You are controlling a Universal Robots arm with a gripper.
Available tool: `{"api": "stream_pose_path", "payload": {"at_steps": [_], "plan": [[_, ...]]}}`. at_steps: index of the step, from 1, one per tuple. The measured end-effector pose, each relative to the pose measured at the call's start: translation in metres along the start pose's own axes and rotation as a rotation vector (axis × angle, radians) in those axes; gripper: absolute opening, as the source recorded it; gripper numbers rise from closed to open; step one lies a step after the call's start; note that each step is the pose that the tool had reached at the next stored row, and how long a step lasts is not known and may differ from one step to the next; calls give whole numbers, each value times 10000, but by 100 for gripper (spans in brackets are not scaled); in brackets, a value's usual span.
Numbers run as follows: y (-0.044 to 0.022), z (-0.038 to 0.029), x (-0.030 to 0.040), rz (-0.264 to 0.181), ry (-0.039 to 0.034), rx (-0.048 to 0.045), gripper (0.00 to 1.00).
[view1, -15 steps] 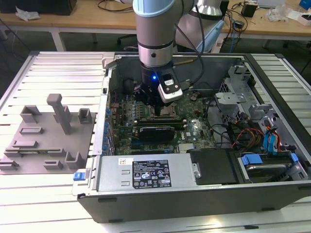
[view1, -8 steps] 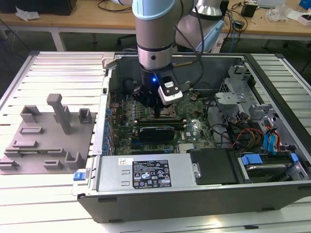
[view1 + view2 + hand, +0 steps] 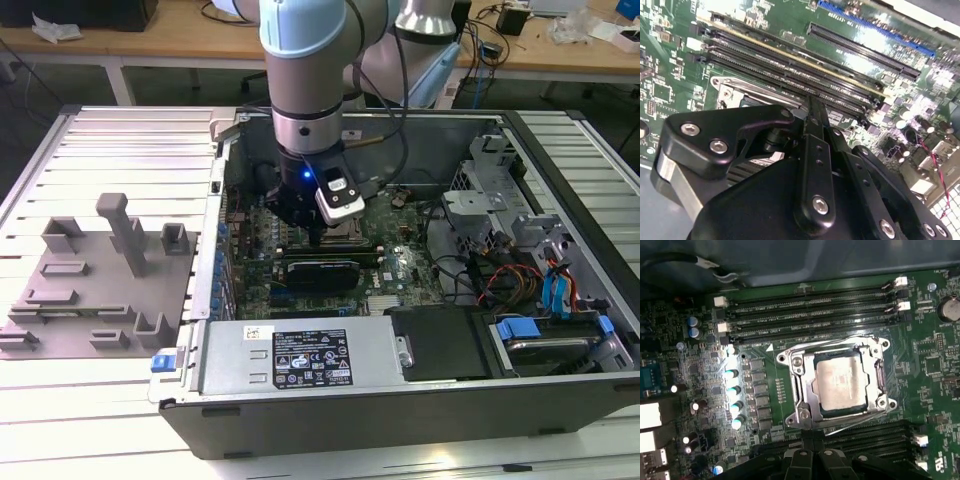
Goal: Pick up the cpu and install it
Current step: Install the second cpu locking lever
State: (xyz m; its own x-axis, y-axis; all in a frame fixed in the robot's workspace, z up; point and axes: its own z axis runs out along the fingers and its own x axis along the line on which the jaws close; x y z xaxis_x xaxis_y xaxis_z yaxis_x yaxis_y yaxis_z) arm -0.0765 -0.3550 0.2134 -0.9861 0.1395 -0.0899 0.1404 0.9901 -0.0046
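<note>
The cpu (image 3: 842, 384), a pale silver-grey square chip, lies flat inside the metal socket frame (image 3: 799, 412) on the green motherboard in the first wrist view. My gripper (image 3: 318, 238) hangs low over the motherboard in the middle of the open computer case. Its black fingers (image 3: 816, 125) are pressed together and shut, with nothing between them. In the first wrist view the fingertips (image 3: 811, 439) sit just past the socket frame's edge, apart from the cpu.
Memory slots (image 3: 810, 315) run along one side of the socket, and more slots (image 3: 790, 70) lie under the gripper. A black graphics card (image 3: 320, 272) and the power supply (image 3: 300, 355) sit near the case's front. Grey fixture blocks (image 3: 100, 280) stand at the exterior view's left, a drive cage (image 3: 500, 200) at its right.
</note>
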Motion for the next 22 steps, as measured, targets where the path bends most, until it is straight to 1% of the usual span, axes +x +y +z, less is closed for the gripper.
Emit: {"api": "stream_pose_path", "payload": {"at_steps": [2,3,5,6,7,8,9,11,13,14,15,16,20,22], "plan": [[-11,5,7,9,6,-108,11],[-28,6,10,12,9,-134,11],[-51,6,12,13,10,-142,11],[-80,5,22,15,12,-160,11],[-93,4,30,18,11,-190,11],[-106,4,39,22,3,-265,11],[-123,3,45,29,-4,-403,11],[-143,4,58,35,-9,-497,11],[-168,10,80,38,-17,-616,11],[-182,15,88,41,-21,-764,11],[-189,18,91,45,-22,-890,11],[-192,20,93,48,-23,-969,11],[-219,46,97,56,-11,-1223,11],[-232,56,98,61,-2,-1321,11]]}}
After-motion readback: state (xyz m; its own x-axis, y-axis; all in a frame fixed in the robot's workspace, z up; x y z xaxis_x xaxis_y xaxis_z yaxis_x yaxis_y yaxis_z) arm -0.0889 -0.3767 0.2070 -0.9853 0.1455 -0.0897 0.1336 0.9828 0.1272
